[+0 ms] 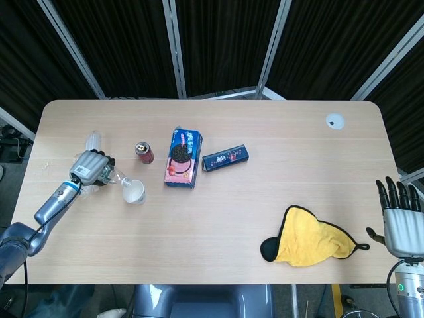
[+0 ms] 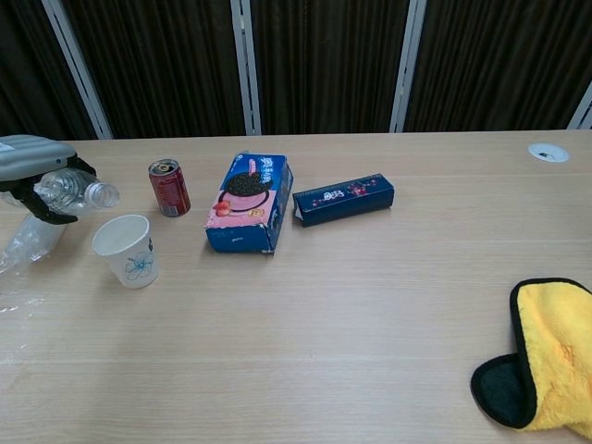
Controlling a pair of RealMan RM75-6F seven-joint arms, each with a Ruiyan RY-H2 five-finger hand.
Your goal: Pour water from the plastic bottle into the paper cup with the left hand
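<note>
Dark curtains hang behind a pale wooden desk [image 1: 218, 218] on which our task plays out at the far left. We hold the plastic bottle [image 2: 79, 191] in our left hand [image 1: 88, 167], fingers wrapped round its body, tipped nearly flat with the neck aimed toward three o'clock. The paper cup [image 2: 127, 250] stands upright just below the mouth, at about five o'clock from it.

To pour well, we judge we should bring the mouth squarely over the rim, tilt slowly, and keep the grip gentle so the thin bottle does not buckle and spurt. We cannot tell how much water is in the bottle, or whether any has reached the cup; its inside looks white.

Our right hand [image 1: 400, 218] waits at the desk's right edge, fingers spread, holding nothing. A red can [image 2: 169, 187] stands at the cup's one o'clock.
</note>
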